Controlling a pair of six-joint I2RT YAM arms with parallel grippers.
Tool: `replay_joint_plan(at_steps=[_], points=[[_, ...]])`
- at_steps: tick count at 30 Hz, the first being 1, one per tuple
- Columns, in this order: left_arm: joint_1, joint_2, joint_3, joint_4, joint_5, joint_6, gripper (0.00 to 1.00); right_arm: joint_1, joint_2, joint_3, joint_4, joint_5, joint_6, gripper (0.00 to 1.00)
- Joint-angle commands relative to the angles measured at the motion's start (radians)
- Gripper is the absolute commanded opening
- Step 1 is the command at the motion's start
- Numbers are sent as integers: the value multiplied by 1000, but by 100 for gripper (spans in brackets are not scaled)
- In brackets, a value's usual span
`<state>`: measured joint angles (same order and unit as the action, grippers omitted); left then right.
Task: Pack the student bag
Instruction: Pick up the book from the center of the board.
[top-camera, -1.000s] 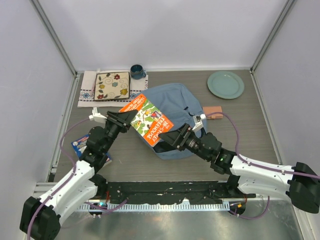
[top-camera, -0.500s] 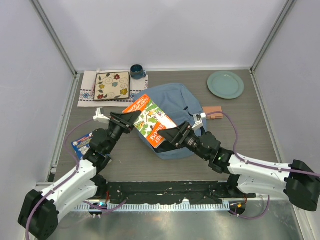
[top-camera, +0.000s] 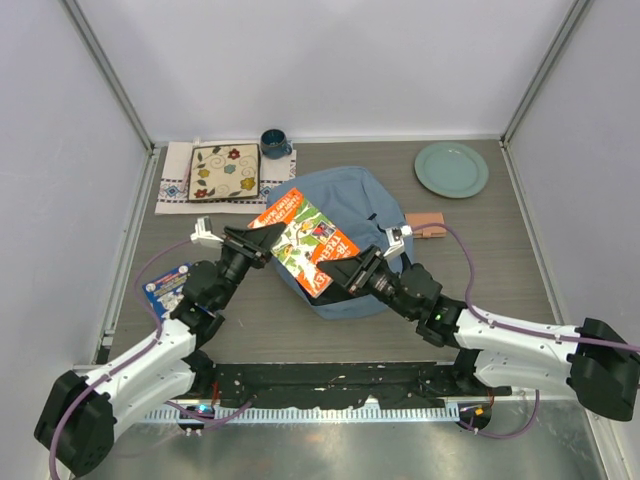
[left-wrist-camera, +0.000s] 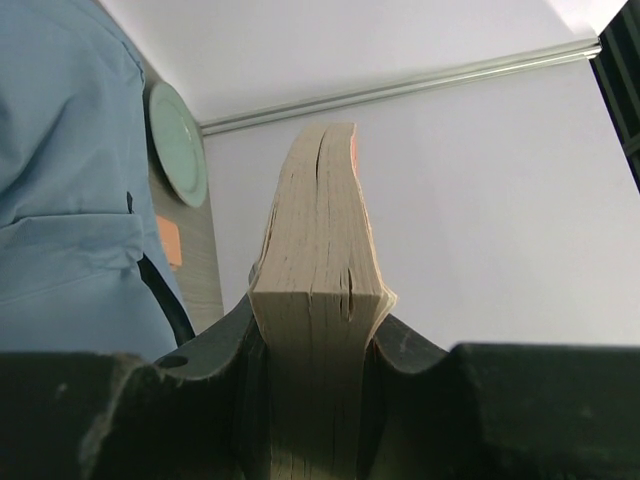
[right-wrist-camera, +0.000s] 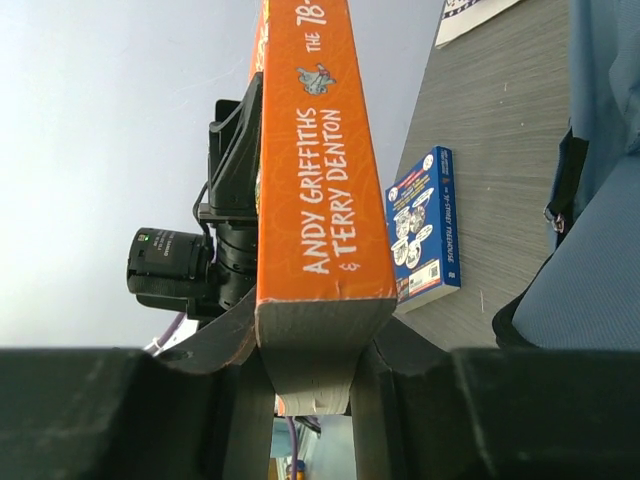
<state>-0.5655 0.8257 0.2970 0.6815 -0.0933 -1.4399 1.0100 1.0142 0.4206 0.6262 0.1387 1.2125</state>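
Pinching the orange paperback (top-camera: 305, 240) between them, the left gripper (top-camera: 262, 243) is clamped on its page-edge side at 9 o'clock and the right gripper (top-camera: 347, 272) on the spine end at about 4 o'clock. Both wrist views show the jaws pressed flat against the covers. The book hangs tilted over the student bag (top-camera: 352, 198), which lies mid-table. It hides the bag's near-left part, so I cannot tell whether the bag's opening is unzipped.

Outward from the bag:
- A small pink block (top-camera: 428, 224) is at its edge at 3 o'clock.
- A green plate (top-camera: 452, 168) sits well apart at 2 o'clock.
- A flowered square plate (top-camera: 224, 171) rests on an embroidered cloth (top-camera: 172, 185) at 10 o'clock, with a dark-blue mug (top-camera: 274, 143) just beside it.
- A blue book (top-camera: 165, 288) lies flat on the table (top-camera: 530, 270) at 8 o'clock, beside the left arm.
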Motion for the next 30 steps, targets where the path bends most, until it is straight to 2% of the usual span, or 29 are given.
replay_joint_plan(at_steps=[1, 2, 3, 5, 6, 7, 12, 16, 30], points=[[-10, -20, 23, 41, 4, 9, 21, 6, -83, 17, -9, 61, -33, 1], [-10, -19, 33, 14, 13, 19, 28, 6, -123, 6, -28, 88, -37, 1], [-10, -22, 54, -11, 39, 53, 40, 6, -141, -2, -40, 101, -41, 1], [-10, -23, 85, -104, 69, 97, 52, 6, -187, -16, -92, 124, -53, 1], [-10, -23, 117, -138, 90, 148, 62, 6, -231, -14, -121, 152, -57, 1], [-10, -22, 134, -211, 128, 180, 69, 6, -255, -14, -181, 166, -68, 1], [-10, -19, 227, -411, 194, 327, 90, 6, -382, -16, -315, 229, -105, 1], [-10, -37, 261, -563, 208, 418, 100, 6, -485, 7, -462, 271, -142, 1], [-10, -192, 266, -819, 138, 484, 100, 4, -746, 6, -612, 295, -206, 1]])
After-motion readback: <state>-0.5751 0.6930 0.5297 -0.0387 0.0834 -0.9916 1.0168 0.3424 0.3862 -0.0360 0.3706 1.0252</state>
